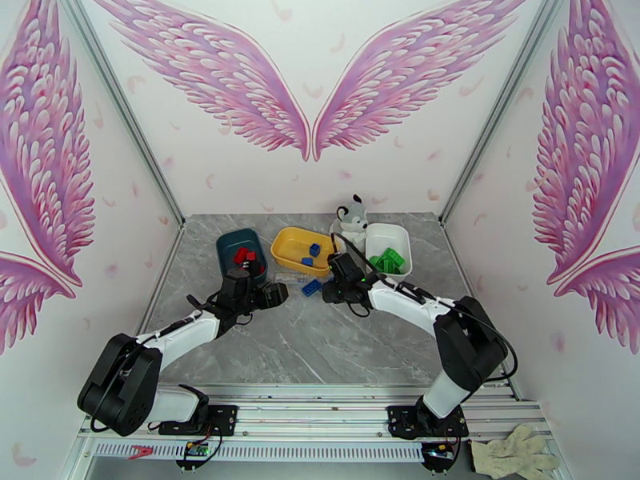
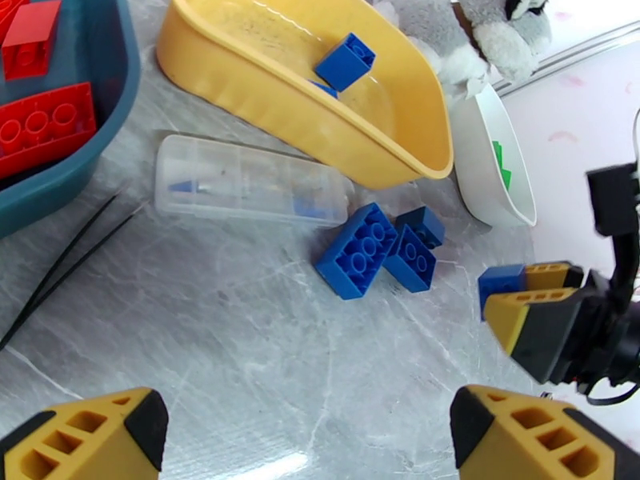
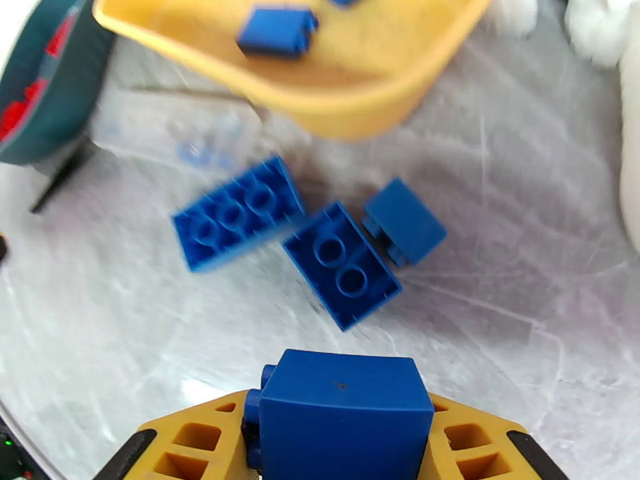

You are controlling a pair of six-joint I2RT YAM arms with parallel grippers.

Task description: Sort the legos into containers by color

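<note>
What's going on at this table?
Two robot arms are sorting toy bricks by colour. The right arm's jaws grip a small blue plastic brick near three more blue bricks on the grey table, beside the yellow plastic tub holding blue ones. The left arm's jaws hang open nearby, empty.

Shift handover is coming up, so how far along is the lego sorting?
Done: red bricks lie in the teal tub, green bricks in the white tub, and blue bricks in the yellow tub. In hand: the right gripper is shut on a blue brick. Remaining: three loose blue bricks on the table beside the yellow tub; the left gripper is open and empty.
</note>
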